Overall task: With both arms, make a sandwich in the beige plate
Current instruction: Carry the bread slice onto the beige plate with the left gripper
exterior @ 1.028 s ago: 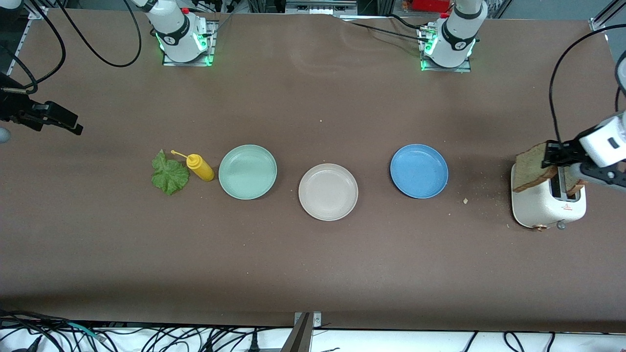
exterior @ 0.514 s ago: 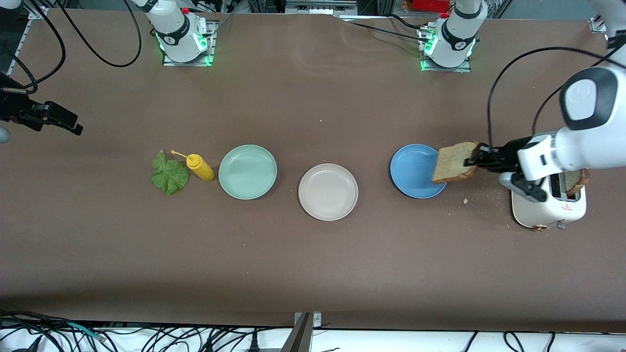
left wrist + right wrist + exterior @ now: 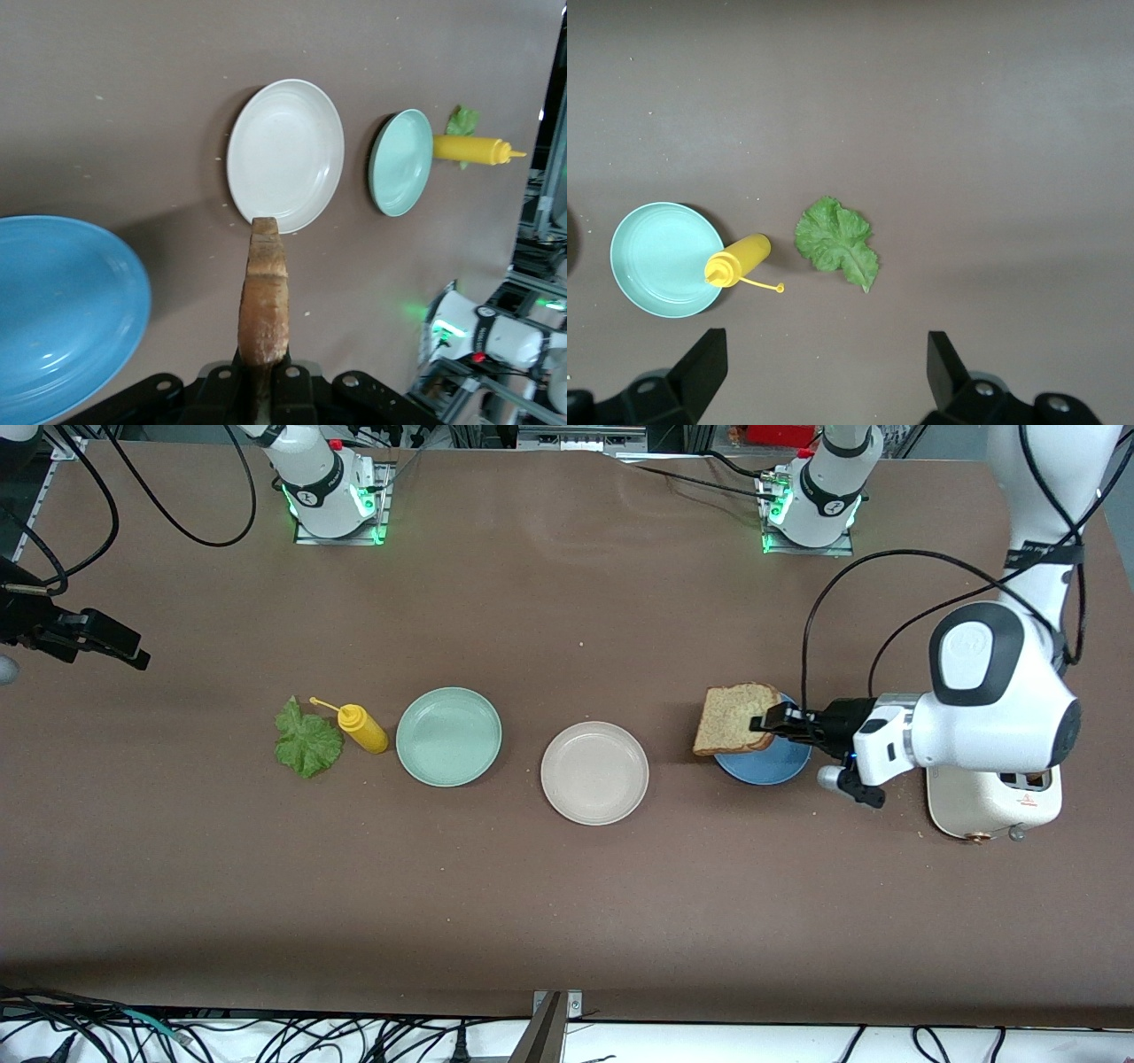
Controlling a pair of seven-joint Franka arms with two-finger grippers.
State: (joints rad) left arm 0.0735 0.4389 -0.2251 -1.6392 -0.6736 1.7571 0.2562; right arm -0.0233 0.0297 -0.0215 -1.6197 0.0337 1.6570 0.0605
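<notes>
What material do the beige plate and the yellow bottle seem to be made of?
The beige plate looks like matte plastic or melamine, maybe wheat-straw composite: an even pale colour with only a soft sheen and a low moulded rim. Ceramic cannot be ruled out. The yellow bottle seems to be soft squeeze plastic: smooth, uniformly coloured, with a thin nozzle and a small tethered cap.

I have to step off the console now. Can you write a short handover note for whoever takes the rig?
Left end effector: shut on a bread slice, up in the air over the blue plate.
Right end effector: open, empty, waiting over the table's end by the lettuce leaf.
Beige plate: bare, between the blue plate and the mint-green plate.
Mustard bottle: lying between leaf and mint-green plate.
Toaster: largely hidden under the left arm.
Done: first slice picked up.
Left: slice onto beige plate, lettuce on it, second slice on top.
</notes>
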